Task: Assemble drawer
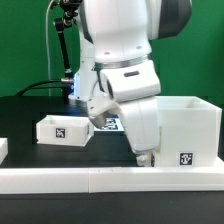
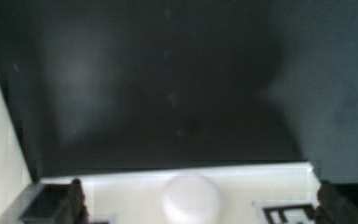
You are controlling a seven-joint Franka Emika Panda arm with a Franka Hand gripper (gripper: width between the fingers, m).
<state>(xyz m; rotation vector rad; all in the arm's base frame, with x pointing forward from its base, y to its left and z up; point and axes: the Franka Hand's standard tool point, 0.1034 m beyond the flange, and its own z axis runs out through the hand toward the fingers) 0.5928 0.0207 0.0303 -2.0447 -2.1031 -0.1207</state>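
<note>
Under my hand (image 1: 144,156) spreads the black table (image 1: 30,112), the widest thing about. Next in size is the big open-topped white box (image 1: 187,122), which stands just beside my hand toward the exterior view's right, with a marker tag (image 1: 185,157) on its near wall. Whether I touch that box I cannot tell. A long white rail (image 1: 70,180) runs across the table just in front of my fingertips. The smaller white box (image 1: 62,129), also tagged, sits apart from my hand on the opposite side. My hand hangs low near the table, its fingers (image 2: 51,204) spread wide and gripping nothing. Between them the wrist view shows a white surface (image 2: 131,185) with a rounded white lump (image 2: 190,196) on it; what that lump is I cannot tell.
</note>
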